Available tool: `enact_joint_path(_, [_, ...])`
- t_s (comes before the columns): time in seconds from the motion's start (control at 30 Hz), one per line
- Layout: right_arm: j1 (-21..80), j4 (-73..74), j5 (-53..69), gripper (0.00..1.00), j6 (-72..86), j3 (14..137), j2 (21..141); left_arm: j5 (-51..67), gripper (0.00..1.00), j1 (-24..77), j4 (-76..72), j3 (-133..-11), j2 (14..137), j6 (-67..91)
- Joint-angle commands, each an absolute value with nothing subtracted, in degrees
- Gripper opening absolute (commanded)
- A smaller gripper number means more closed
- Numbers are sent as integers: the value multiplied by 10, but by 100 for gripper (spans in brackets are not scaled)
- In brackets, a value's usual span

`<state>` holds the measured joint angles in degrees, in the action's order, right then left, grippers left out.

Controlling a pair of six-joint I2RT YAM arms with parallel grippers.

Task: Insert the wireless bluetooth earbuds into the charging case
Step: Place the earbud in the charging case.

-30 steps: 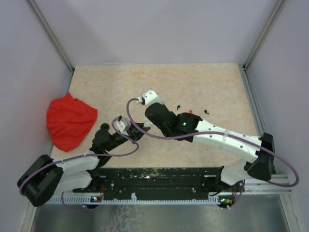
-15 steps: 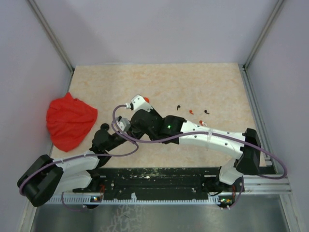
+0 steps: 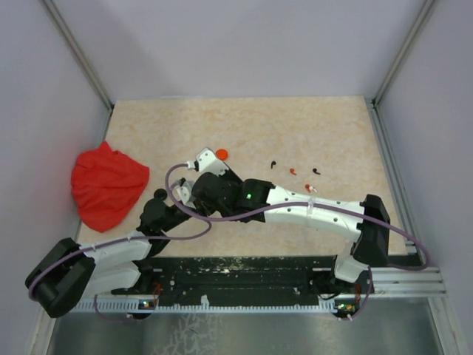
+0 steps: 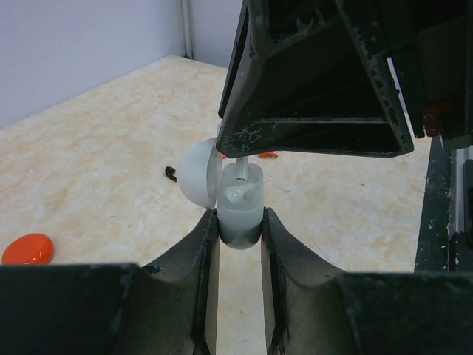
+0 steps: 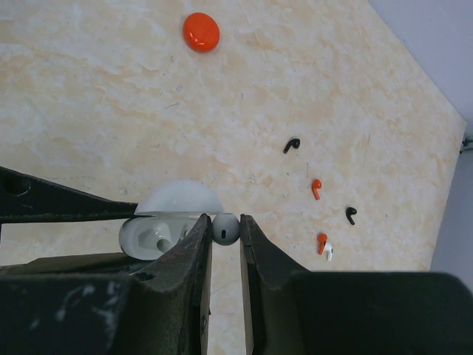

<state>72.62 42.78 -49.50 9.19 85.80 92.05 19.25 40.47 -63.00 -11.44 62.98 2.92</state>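
Observation:
My left gripper (image 4: 240, 222) is shut on the white charging case (image 4: 242, 211), held upright with its round lid (image 4: 198, 174) open. My right gripper (image 5: 225, 225) is shut on a white earbud (image 5: 225, 229), right beside the open case (image 5: 155, 235). In the left wrist view the earbud's stem (image 4: 241, 168) reaches down into the case. In the top view both grippers meet just left of the table's middle (image 3: 191, 191). Loose earbuds lie to the right: black (image 5: 292, 144), orange (image 5: 316, 188), black (image 5: 351, 215), orange (image 5: 321, 242) and white (image 5: 329, 252).
A round orange disc (image 3: 222, 154) lies just beyond the grippers; it also shows in the right wrist view (image 5: 201, 32) and the left wrist view (image 4: 27, 248). A crumpled red cloth (image 3: 107, 185) lies at the table's left edge.
My right arm has swung left with the white earbud and now meets the case held by my left gripper. The orange disc has come into view. The left arm has barely moved.

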Motion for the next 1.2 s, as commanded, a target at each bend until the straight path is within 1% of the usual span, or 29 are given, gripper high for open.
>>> enact_joint_path(0.0, [741,432,-499,9,104,894,930,171,1,406,-659,-118,621,24])
enact_joint_path(0.23, [747,425,-483,12,101,896,928,156,1,406,-661,-115,625,23])
enact_joint_path(0.6, [751,423,-483,15,83,894,934,156,1,406,-663,-113,621,31])
enact_joint_path(0.83, [752,466,-499,15,102,932,977,149,1,410,-677,-107,626,12])
enact_joint_path(1.0, [756,453,-504,15,86,922,972,135,1,412,-673,-110,628,14])
enact_joint_path(1.17, [758,432,-478,18,71,912,960,132,1,412,-677,-108,631,18])
